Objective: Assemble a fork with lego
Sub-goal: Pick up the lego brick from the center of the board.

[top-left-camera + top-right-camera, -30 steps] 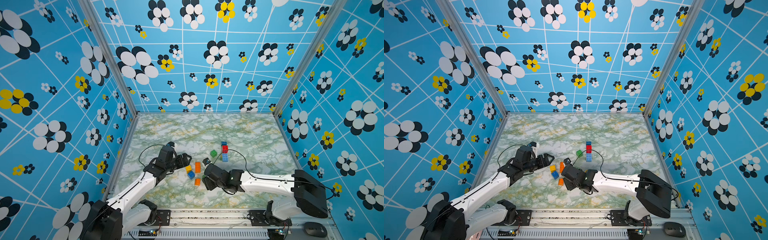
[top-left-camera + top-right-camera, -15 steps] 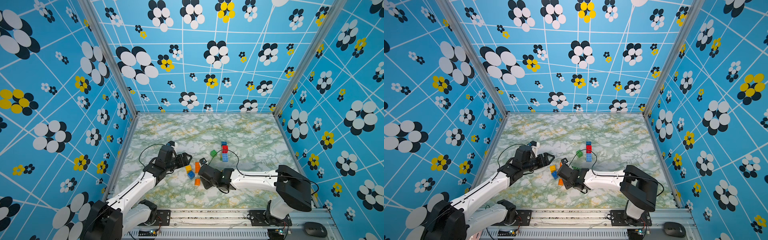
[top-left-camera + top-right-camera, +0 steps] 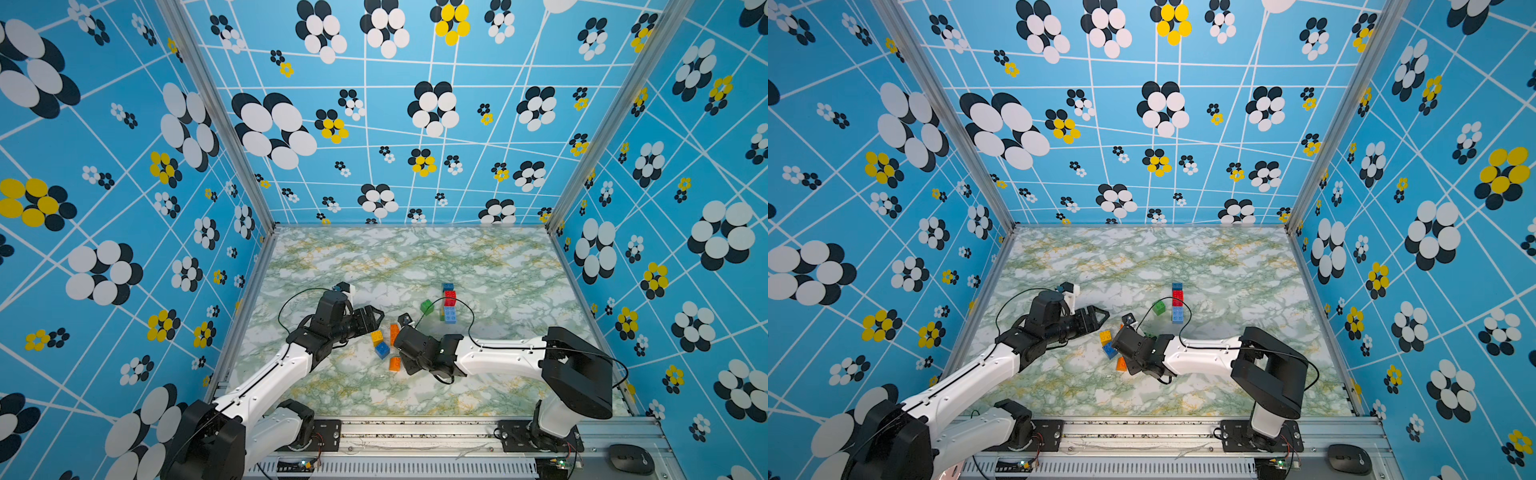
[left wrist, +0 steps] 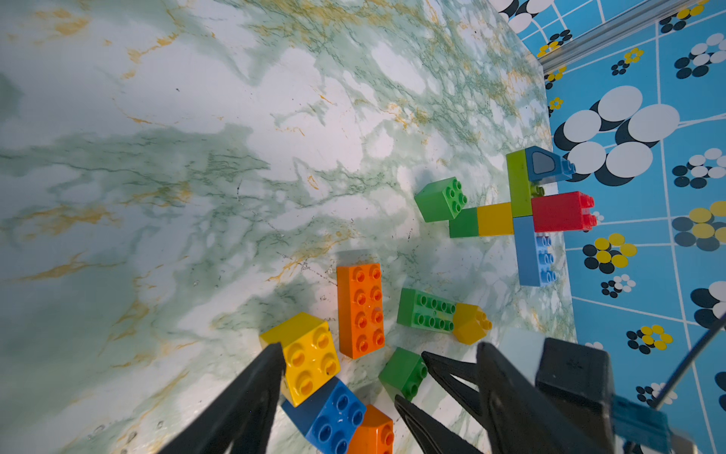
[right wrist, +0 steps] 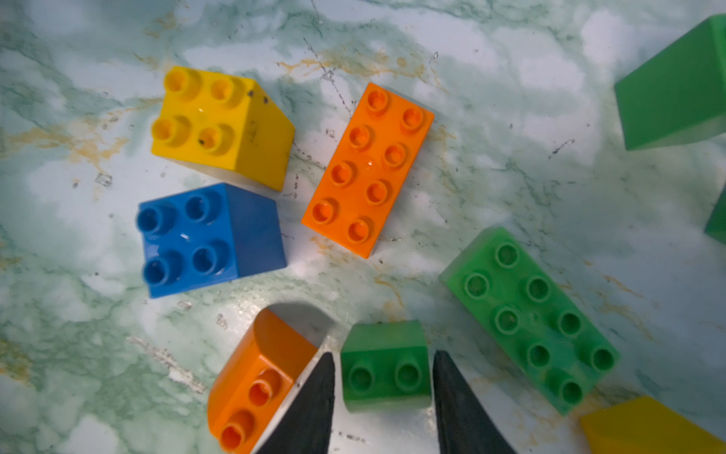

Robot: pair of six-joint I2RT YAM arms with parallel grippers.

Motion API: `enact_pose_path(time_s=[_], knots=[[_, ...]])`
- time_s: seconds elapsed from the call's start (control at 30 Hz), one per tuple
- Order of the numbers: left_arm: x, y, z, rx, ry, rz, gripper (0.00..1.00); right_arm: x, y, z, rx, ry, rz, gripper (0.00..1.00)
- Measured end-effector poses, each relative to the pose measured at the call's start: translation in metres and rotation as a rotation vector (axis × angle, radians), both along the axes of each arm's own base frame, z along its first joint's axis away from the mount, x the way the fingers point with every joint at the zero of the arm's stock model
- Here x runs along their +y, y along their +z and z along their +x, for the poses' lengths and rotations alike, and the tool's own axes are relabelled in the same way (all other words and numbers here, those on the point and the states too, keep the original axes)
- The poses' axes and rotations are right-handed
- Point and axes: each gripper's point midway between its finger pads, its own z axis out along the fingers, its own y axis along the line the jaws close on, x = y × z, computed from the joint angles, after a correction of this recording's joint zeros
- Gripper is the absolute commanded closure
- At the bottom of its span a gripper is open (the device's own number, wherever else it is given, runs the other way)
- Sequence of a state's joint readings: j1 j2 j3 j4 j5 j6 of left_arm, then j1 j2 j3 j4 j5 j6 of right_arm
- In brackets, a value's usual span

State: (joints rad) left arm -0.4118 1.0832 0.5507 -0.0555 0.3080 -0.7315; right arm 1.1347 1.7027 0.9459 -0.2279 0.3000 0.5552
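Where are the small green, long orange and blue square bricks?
small green brick (image 5: 385, 371), right wrist view, studded face.
long orange brick (image 5: 367, 169), right wrist view, studded top.
blue square brick (image 5: 182, 239), right wrist view, studded top.

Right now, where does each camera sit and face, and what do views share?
Top views: high at near edge, facing down onto table; left arm, right arm show.
Left wrist: rides left arm, looks past left gripper at unfinished fork.
Right wrist: rides right arm, looks down; right gripper flanks small green brick.
Shared by wrist views: orange oblong brick.
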Motion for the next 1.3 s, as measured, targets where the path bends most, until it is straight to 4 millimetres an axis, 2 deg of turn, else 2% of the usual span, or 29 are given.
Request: enact_pose_path(time_s=[0.33, 0.57, 1.3], knots=[[-0.0009, 0.0002, -0.0007, 0.001, -0.007, -0.003, 0.21, 0.0028, -0.0021, 0.0018, 0.002, -0.007, -0.002, 0.60], [-0.0010, 0.0003, -0.0007, 0.000, -0.007, -0.003, 0.21, 0.0027, -0.0042, 0.0021, 0.002, -0.008, -0.008, 0.55], [-0.0015, -0.0010, -0.0009, 0.006, -0.010, -0.003, 0.21, 0.0013, -0.0059, 0.0016, 0.008, -0.008, -0.021, 0.64]])
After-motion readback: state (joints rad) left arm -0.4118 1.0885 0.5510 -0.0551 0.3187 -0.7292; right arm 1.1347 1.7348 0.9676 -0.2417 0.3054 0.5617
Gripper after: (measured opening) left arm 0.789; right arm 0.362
